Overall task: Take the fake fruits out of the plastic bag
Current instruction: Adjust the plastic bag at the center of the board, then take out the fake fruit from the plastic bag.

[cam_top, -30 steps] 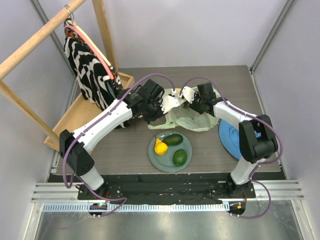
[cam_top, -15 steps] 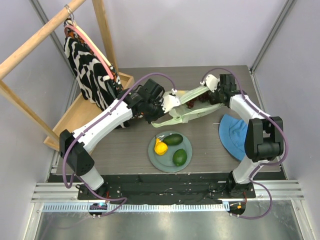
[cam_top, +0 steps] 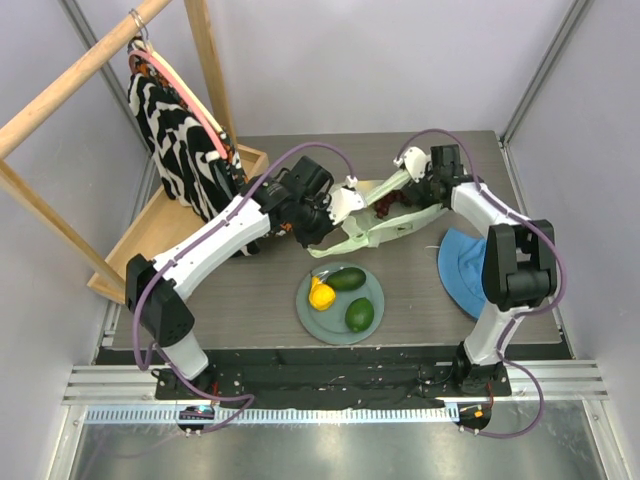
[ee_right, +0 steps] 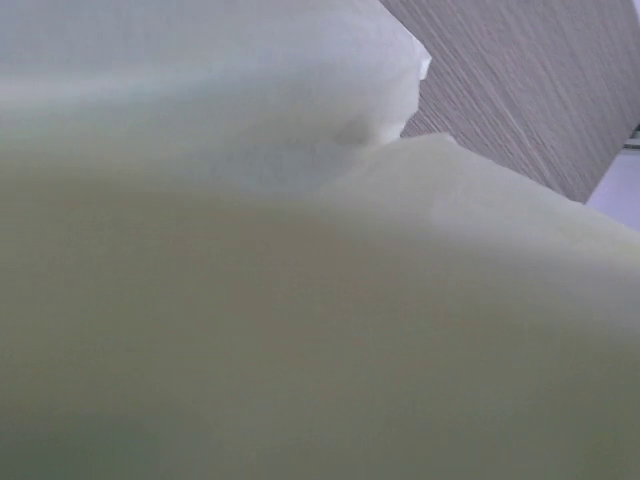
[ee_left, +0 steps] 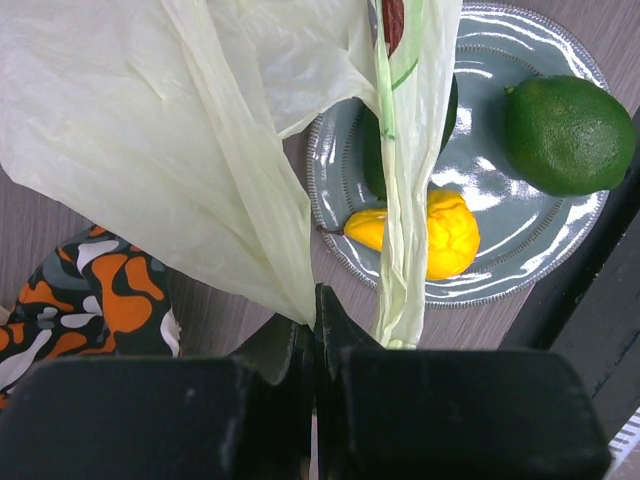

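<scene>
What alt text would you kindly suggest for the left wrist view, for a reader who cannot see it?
The shut left gripper pinches a pale plastic bag that hangs in front of a grey plate. On the plate lie a yellow-orange fruit, a round green fruit and a darker green one half hidden behind the bag; orange-patterned cloth shows lower left.

The plastic bag [cam_top: 355, 237] stretches taut just beyond the plate [cam_top: 378, 290]; the plate's near side is open from above.

Grey plate [cam_top: 304, 312], blue hat [cam_top: 458, 272] (right side), wooden rack [cam_top: 211, 70].
</scene>
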Controlling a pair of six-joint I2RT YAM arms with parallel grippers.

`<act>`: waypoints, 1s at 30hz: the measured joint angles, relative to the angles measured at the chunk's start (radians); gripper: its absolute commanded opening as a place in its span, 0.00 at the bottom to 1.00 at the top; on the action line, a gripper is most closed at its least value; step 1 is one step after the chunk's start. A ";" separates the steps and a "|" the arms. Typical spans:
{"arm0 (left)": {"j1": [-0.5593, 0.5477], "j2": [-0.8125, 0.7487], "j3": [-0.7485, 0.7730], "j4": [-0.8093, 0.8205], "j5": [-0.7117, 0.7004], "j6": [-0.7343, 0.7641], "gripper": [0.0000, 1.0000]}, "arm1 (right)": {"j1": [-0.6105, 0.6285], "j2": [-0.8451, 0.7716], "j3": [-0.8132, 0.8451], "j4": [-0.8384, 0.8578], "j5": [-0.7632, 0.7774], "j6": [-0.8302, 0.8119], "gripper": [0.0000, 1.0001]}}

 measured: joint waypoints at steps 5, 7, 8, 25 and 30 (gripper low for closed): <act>0.000 0.021 0.013 0.000 0.008 0.000 0.00 | 0.005 0.134 0.091 0.013 0.021 0.008 0.87; 0.000 0.027 0.019 0.005 0.008 0.000 0.00 | 0.005 0.184 0.126 0.014 0.027 0.007 0.88; 0.000 0.029 0.019 0.007 0.008 0.000 0.00 | 0.005 0.211 0.145 0.015 0.031 0.006 0.87; 0.000 0.064 0.047 -0.014 -0.011 0.003 0.00 | 0.001 0.172 0.222 -0.142 -0.087 0.072 0.41; -0.002 0.075 0.077 -0.015 -0.012 0.000 0.00 | -0.002 -0.114 0.187 -0.219 -0.310 0.202 0.41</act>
